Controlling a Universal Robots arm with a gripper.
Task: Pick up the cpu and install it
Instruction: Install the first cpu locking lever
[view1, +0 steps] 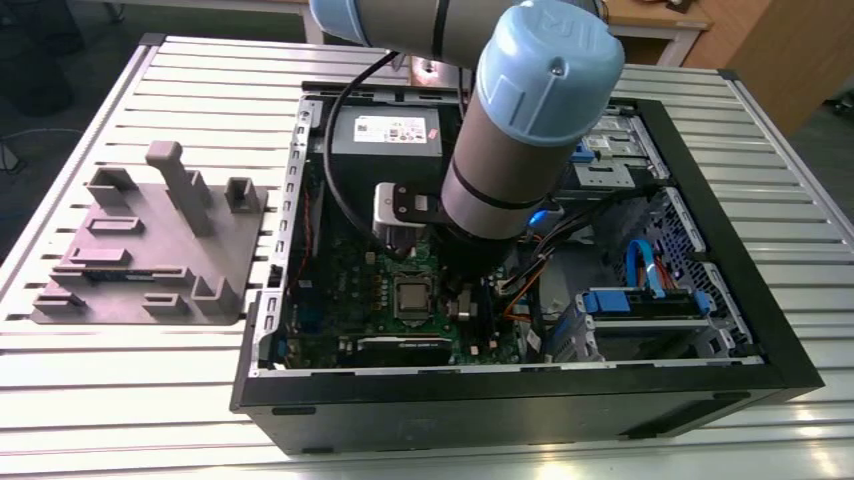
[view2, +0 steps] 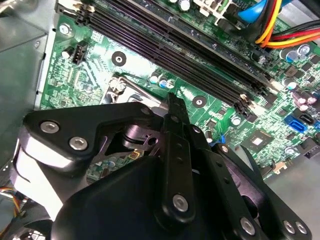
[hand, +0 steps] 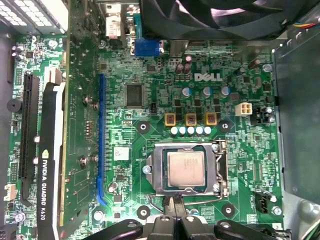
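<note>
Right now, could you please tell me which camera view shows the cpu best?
The first wrist view: the cpu lies face-on in its socket frame on the green board, its whole silver top unobstructed. The exterior view shows it small and slanted beside the arm. In the second wrist view the claw's black body covers that spot.

Brushed silver-grey metal on the cpu, dull in sheen, framed by a bare steel socket bracket. Matt black on the gripper; glossy green on the motherboard.
</note>
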